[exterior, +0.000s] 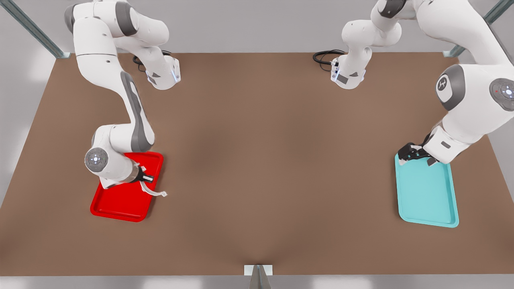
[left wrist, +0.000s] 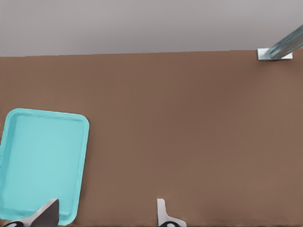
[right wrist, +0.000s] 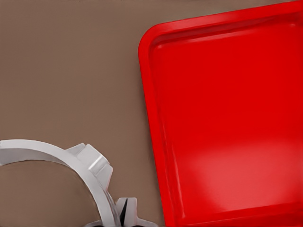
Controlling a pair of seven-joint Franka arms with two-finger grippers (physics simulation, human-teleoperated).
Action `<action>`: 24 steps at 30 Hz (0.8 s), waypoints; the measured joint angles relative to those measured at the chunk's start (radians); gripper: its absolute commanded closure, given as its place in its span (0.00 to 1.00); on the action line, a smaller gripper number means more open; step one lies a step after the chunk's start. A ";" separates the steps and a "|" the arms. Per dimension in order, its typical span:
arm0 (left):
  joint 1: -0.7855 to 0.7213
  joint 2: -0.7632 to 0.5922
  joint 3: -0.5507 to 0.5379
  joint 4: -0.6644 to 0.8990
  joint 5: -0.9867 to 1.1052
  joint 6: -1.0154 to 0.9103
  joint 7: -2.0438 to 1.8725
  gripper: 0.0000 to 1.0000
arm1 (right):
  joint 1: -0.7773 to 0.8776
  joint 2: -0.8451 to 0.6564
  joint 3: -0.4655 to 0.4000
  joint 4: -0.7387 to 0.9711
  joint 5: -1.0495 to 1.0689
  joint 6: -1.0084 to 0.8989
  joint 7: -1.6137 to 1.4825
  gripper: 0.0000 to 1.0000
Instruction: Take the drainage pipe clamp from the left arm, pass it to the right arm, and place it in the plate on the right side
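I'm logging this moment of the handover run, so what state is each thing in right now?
drainage pipe clamp: held by the right gripper, hanging past the red tray's edge over the table.
right gripper: shut on the clamp, above the red tray.
left gripper: open, holding nothing, at the teal tray's far corner.
red tray: nothing lying in it.
teal tray: nothing lying in it.

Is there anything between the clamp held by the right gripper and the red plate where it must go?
Nothing visible stands in the way. The right gripper holds the drainage pipe clamp at the red plate's edge on the front view's right; the plate's floor is bare. The left gripper waits at the teal tray.
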 measured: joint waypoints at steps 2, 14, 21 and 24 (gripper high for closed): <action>-0.005 0.009 0.004 -0.002 0.011 -0.031 0.015 0.00 | -0.070 0.016 0.001 -0.033 0.063 0.019 -0.069 0.79; -0.022 0.025 0.005 -0.002 0.026 -0.098 0.069 0.00 | -0.287 0.133 0.000 -0.071 0.348 0.046 -0.508 0.33; -0.025 0.027 0.004 -0.004 0.022 -0.105 0.071 0.00 | -0.288 0.132 0.001 0.023 0.317 0.028 -0.638 0.00; -0.023 0.027 0.004 -0.004 0.022 -0.107 0.072 0.00 | -0.266 0.081 0.047 0.278 0.209 -0.067 -0.673 0.00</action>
